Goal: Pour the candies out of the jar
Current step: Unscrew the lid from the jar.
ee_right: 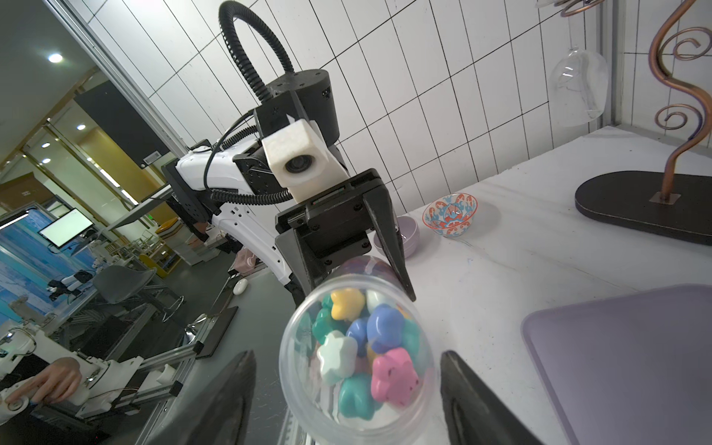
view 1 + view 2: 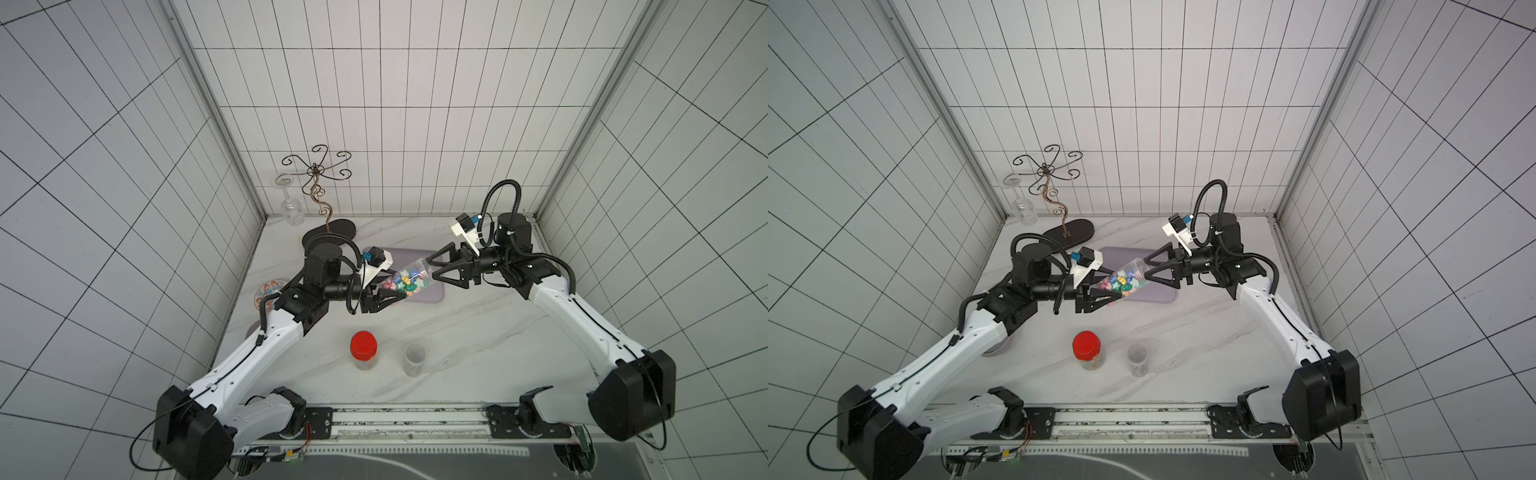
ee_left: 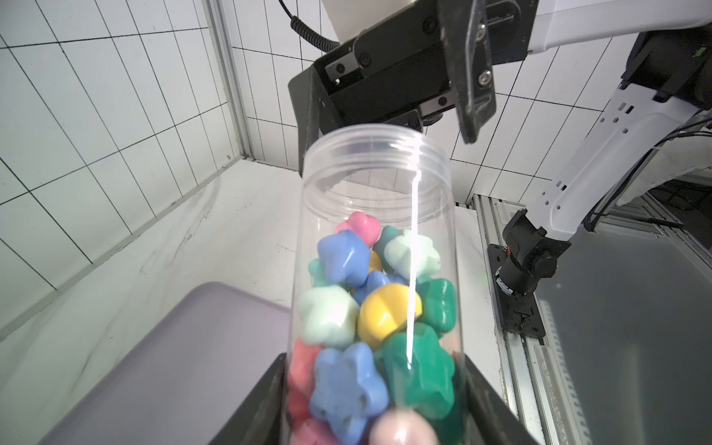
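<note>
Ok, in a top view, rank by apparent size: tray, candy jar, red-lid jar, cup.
1. tray: largest, though partly covered.
2. candy jar: held up nearer the camera and seen side-on, so its lead over the next two is unsure.
3. red-lid jar.
4. cup: slightly smaller than the red-lid jar.

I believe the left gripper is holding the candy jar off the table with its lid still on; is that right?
Not quite: the jar has no lid on. The left wrist view shows its threaded mouth open, with the candies loose inside. The rest stands: the left gripper does hold it off the table.
</note>
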You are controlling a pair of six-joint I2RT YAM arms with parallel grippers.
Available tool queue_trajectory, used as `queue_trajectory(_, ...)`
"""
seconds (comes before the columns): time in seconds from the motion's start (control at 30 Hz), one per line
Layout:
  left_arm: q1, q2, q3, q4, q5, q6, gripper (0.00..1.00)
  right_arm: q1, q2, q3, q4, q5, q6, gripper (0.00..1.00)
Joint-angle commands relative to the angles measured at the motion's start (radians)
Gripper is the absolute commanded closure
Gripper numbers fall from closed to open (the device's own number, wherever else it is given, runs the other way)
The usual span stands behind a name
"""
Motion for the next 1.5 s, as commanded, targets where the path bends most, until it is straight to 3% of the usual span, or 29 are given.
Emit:
queue_trajectory(0.0,0.011,0.002,0.012,0.033,-0.077,0.021,0.58,-0.013,-0.045,-0.010,0.036,0.056,0.116,0.18)
queue_trajectory(0.2,-0.035,-0.009,0.010,-0.026,-0.289,0.117,0.58,-0.073,-0.024,0.058,-0.044,0.151,0.327,0.10)
queue_trajectory(0.4,-0.105,-0.038,-0.011,-0.039,-0.452,0.184,0.58,-0.083,0.079,0.191,-0.423,0.214,0.220,0.08)
queue_trajectory(0.57,-0.120,-0.038,-0.011,-0.052,-0.481,0.202,0.58,-0.073,0.127,0.182,-0.435,0.111,0.180,0.08)
queue_trajectory(1.1,-0.134,-0.026,-0.004,-0.068,-0.474,0.203,0.58,0.009,0.205,0.234,-0.418,0.125,0.157,0.09)
queue_trajectory(1.47,-0.135,-0.019,-0.001,-0.072,-0.470,0.200,0.58,0.017,0.215,0.237,-0.339,0.110,0.200,0.19)
